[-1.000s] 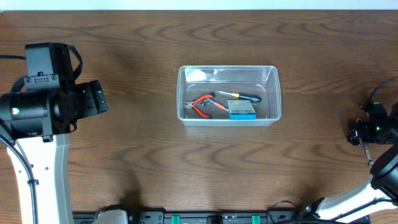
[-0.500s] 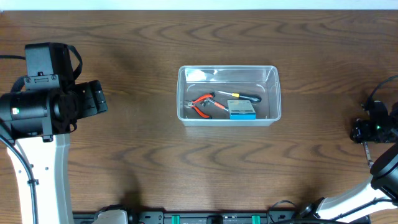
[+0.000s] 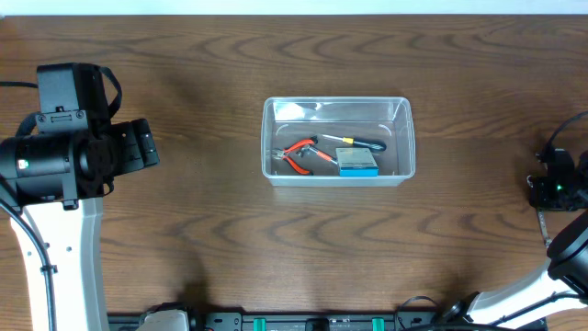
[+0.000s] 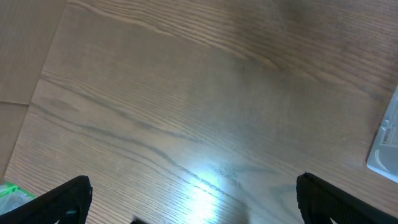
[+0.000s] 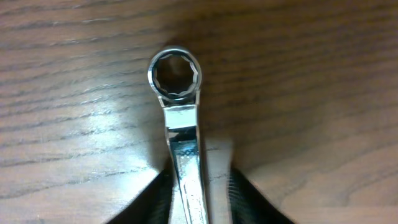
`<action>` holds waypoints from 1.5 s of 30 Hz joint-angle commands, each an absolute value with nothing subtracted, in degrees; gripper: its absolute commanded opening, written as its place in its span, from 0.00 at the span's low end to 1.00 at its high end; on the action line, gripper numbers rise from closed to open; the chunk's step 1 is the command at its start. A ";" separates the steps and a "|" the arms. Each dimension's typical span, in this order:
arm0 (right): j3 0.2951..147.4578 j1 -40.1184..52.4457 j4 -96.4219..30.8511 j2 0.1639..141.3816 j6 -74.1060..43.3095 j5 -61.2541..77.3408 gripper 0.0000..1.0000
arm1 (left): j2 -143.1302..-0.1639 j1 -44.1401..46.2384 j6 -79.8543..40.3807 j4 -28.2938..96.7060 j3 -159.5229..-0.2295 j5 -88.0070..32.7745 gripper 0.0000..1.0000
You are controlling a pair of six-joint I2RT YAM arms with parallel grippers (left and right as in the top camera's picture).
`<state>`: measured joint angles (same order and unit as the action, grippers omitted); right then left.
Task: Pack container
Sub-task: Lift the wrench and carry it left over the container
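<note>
The clear container (image 3: 339, 141) stands mid-table; its corner shows in the left wrist view (image 4: 385, 146). Inside it lie red-handled pliers (image 3: 299, 154), a screwdriver (image 3: 354, 142) and a small blue-and-white box (image 3: 356, 163). At the far right my right gripper (image 3: 549, 191) is down at the table over a steel ring wrench (image 5: 180, 118). Its fingers (image 5: 163, 199) straddle the shank: the left one lies against it and a thin strip of table shows before the right one. The wrench rests flat on the wood. My left gripper (image 4: 193, 208) hangs open over bare wood.
The left arm's large body (image 3: 64, 138) stands at the table's left side, well away from the container. Bare wood lies close beside the right gripper. Cables and a bar lie along the front edge (image 3: 303, 322).
The right gripper has closed its fingers partway. The container, its contents and the left arm have not moved.
</note>
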<state>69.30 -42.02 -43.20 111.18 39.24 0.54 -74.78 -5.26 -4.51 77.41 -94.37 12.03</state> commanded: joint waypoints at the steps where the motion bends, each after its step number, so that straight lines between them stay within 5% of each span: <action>1: 69.28 -41.56 -43.16 112.62 38.24 0.25 0.26 | -74.85 -5.56 -5.04 77.47 -94.67 12.49 0.98; 5: 69.30 -41.56 -43.24 112.62 38.17 0.25 0.24 | -74.87 -5.56 -5.04 77.47 -94.67 12.49 0.98; 12: 71.09 -41.54 -43.97 112.62 38.17 0.27 0.05 | -74.87 -5.56 -5.04 77.47 -94.67 12.49 0.98; 24: 82.83 -37.43 -49.23 112.62 37.30 0.30 0.02 | -74.85 -5.56 -5.04 77.47 -94.67 12.49 0.98; 45: 113.73 2.74 -60.27 112.62 44.45 1.54 0.01 | -74.85 -5.56 -5.04 77.47 -94.67 12.49 0.98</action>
<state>112.60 -1.93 -59.99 112.57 41.19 0.86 -74.81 -5.26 -4.51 77.38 -94.37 12.03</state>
